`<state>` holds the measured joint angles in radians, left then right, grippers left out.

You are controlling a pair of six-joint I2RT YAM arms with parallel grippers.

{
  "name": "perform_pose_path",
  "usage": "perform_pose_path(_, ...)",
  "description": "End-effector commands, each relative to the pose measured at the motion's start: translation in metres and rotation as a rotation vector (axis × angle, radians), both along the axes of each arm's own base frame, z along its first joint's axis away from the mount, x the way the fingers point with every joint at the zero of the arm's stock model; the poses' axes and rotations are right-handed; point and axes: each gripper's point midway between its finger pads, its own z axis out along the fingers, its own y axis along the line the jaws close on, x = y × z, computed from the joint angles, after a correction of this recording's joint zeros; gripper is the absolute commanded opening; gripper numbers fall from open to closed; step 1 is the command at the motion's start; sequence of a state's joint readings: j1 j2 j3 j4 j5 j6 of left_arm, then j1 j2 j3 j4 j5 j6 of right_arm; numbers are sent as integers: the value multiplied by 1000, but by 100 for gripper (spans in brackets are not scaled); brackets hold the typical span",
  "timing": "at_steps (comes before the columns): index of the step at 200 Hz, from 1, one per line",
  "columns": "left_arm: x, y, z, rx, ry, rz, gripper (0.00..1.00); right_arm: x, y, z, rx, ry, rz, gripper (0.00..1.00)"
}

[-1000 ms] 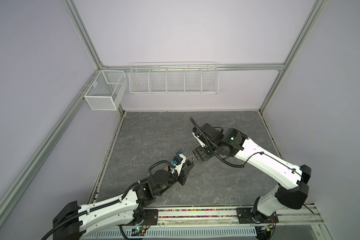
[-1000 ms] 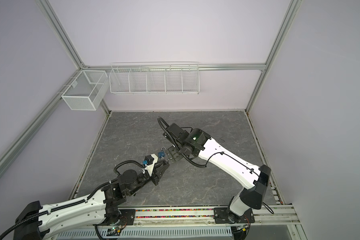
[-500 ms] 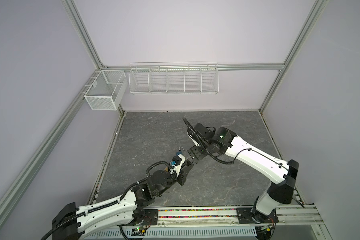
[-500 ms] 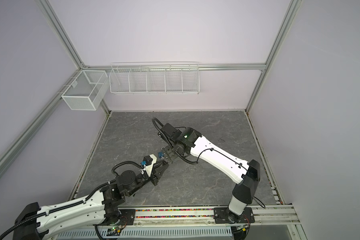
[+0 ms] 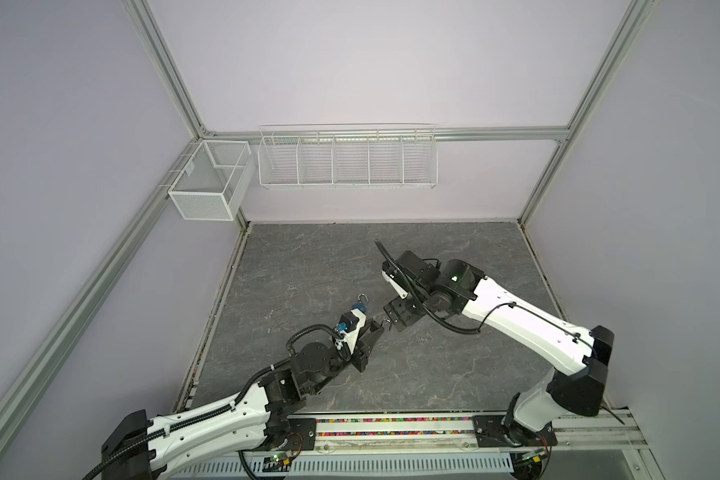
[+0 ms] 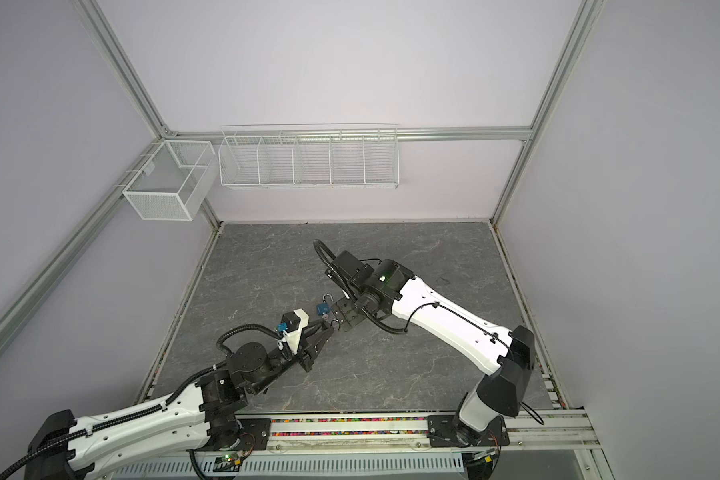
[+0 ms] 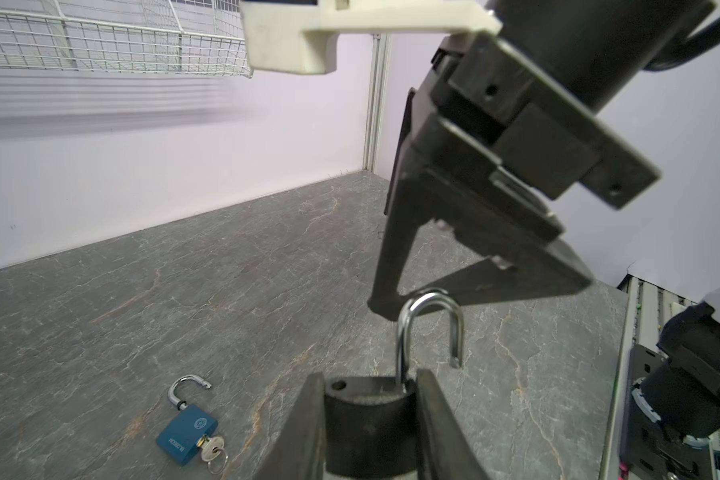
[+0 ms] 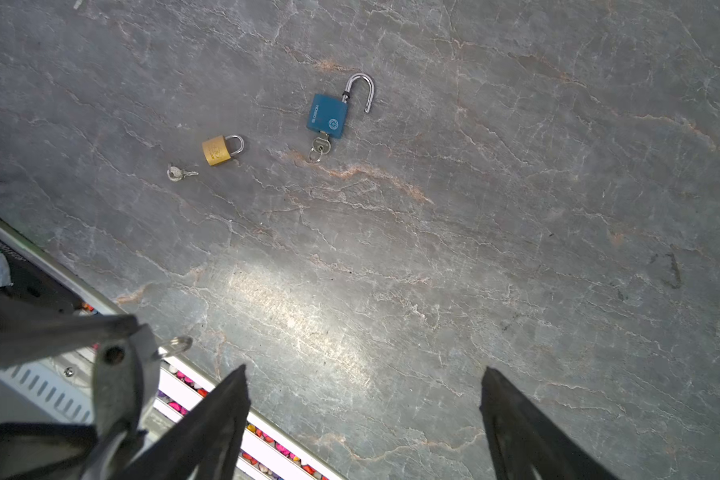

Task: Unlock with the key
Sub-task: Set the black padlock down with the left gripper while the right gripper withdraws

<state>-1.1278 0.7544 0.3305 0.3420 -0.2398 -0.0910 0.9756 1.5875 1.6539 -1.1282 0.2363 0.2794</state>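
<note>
Left wrist view: the left gripper [image 7: 371,374] is clamped on the body of a dark padlock [image 7: 366,411], whose shackle [image 7: 400,349] stands up, sprung free at one end. The right gripper [image 7: 416,299] hangs just beside the top of that shackle with its jaws wide apart and nothing between them. I cannot tell whether either fingertip touches the metal.

Against a second ago, in both top views the right gripper [image 5: 395,320] has come down and in toward the left gripper [image 5: 377,330], so the gap between them has almost closed. The left arm has kept its place and its hold. The right jaws are as wide as before.

A blue padlock [image 8: 327,115] lies flat on the table [image 5: 308,266] where it lay before, shackle open, with a key [image 8: 321,145] in its base. In a top view it shows just beside the two grippers [image 6: 321,309]. Near it, in the right wrist view, lies a brass padlock [image 8: 216,151] with its shackle closed and a loose key [image 8: 179,172] just beside it.

The table is grey, veined like stone. Pale lilac walls [image 5: 371,62] stand on three sides between aluminium posts [image 5: 163,66]. A long wire rack [image 5: 348,160] and a mesh box [image 5: 213,183] hang on them, and a rail [image 5: 391,428] runs along the front edge.
</note>
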Motion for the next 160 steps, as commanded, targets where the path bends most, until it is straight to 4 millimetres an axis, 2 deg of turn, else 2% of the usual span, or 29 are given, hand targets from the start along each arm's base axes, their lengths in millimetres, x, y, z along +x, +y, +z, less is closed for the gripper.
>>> perform_pose_path(1,4,-4,10,-14,-27,13,0,0,-5,7,23,-21,0,88)
perform_pose_path(42,11,-15,9,-27,33,27,0,2,-27,20,85,-50,-59,89)
perform_pose_path(63,17,-23,5,-53,100,45,0,7,-50,20,131,-35,-142,89)
perform_pose_path(96,30,-50,-9,-66,267,76,0,16,-87,6,200,-11,-302,89)
perform_pose_path(113,42,-62,-19,-49,384,146,0,18,-103,-5,231,15,-372,89)
perform_pose_path(160,71,-86,-56,-15,662,364,0,32,-130,-35,338,57,-541,89)
